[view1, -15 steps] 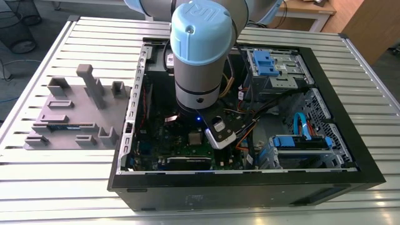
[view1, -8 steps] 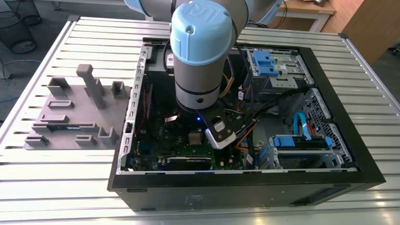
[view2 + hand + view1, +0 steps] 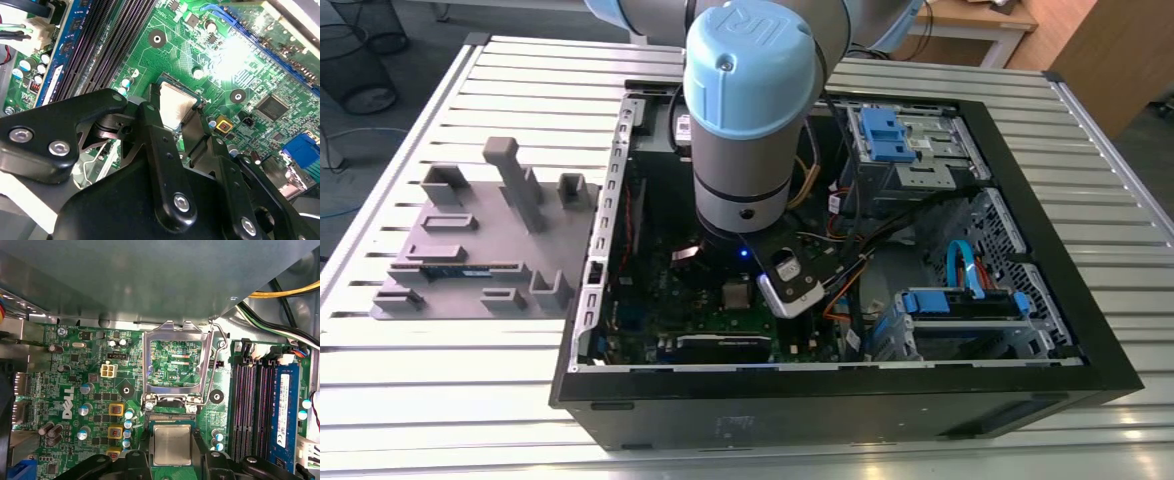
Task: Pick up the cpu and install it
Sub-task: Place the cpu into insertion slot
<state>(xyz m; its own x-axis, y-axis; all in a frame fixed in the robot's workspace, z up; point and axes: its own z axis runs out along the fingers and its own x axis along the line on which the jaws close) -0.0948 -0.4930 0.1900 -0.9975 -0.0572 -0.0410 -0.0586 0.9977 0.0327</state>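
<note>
Slatted metal counter (image 3: 440, 380) carries open computer case (image 3: 854, 410); grey tray (image 3: 467, 250) alongside. Arm (image 3: 747, 120) drops vertically into case. Gripper (image 3: 172, 452) clamps cpu (image 3: 172, 442) at motherboard (image 3: 70, 370) socket, beside raised socket frame (image 3: 146, 365).

the computer case (image 3: 854, 400) lies open on the table (image 3: 454, 400). beside the case, on the exterior view's left, the tray (image 3: 480, 240) rests on the table with the memory stick (image 3: 454, 270) on it. the arm (image 3: 747, 120) reaches down into the case. inside the case, on the motherboard (image 3: 90, 350), the cpu (image 3: 172, 440) sits clamped in the gripper (image 3: 172, 455), just beside the raised socket frame (image 3: 175, 328); the memory slots (image 3: 250, 405) run alongside.
</note>
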